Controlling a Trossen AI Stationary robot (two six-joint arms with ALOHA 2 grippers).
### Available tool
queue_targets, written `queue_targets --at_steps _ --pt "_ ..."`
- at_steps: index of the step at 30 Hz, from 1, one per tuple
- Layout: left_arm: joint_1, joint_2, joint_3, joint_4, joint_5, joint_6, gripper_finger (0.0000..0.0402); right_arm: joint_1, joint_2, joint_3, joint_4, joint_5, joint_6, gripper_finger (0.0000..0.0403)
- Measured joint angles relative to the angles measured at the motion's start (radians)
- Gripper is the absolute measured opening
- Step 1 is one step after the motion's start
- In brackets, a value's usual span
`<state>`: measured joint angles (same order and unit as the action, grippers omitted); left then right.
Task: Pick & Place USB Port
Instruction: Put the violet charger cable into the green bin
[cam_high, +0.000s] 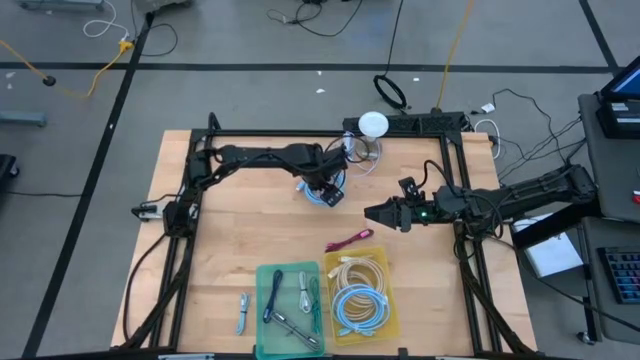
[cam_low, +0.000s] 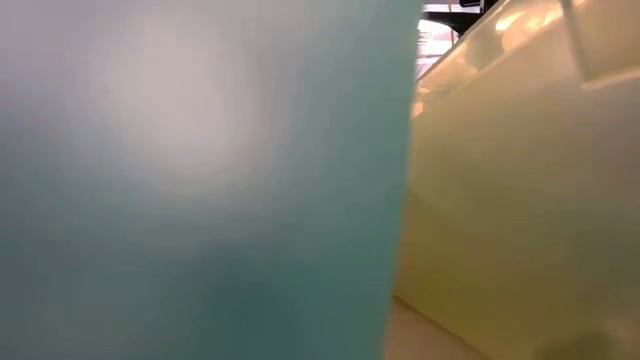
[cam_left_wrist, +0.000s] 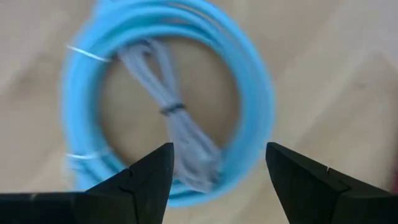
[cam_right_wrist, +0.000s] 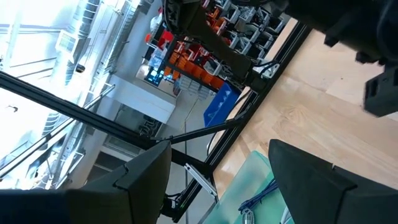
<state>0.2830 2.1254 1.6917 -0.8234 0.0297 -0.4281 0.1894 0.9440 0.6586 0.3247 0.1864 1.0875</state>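
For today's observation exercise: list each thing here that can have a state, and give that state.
left gripper: open, above the blue cable coil.
right gripper: open, empty, over bare table.
blue cable coil: coiled, tied, lying flat.
yellow bin: holds coiled cables.
green bin: holds cables.
pink cable: loose on table.

Grey floor (cam_high: 250, 90) with dark tape lines, loose cables (cam_high: 80, 70), wooden table (cam_high: 250, 240)

No text, label, brand, number or sign can be read in any of the views. The shelves of orange and blue goods beyond the table in the right wrist view are too small to make out any lettering
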Motion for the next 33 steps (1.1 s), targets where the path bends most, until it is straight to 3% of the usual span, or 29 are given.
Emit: queue_targets --at_steps 20,33 --pt "0.056 0.017 0.0 0.019 -0.013 -0.022 0.0252 0.0 0.0 0.0 0.001 0.0 -0.004 0.0265" --pt "0.057 0.017 0.0 0.076 0.024 0.0 0.014 0.0 0.0 0.0 0.001 -0.004 -0.003 0.0265"
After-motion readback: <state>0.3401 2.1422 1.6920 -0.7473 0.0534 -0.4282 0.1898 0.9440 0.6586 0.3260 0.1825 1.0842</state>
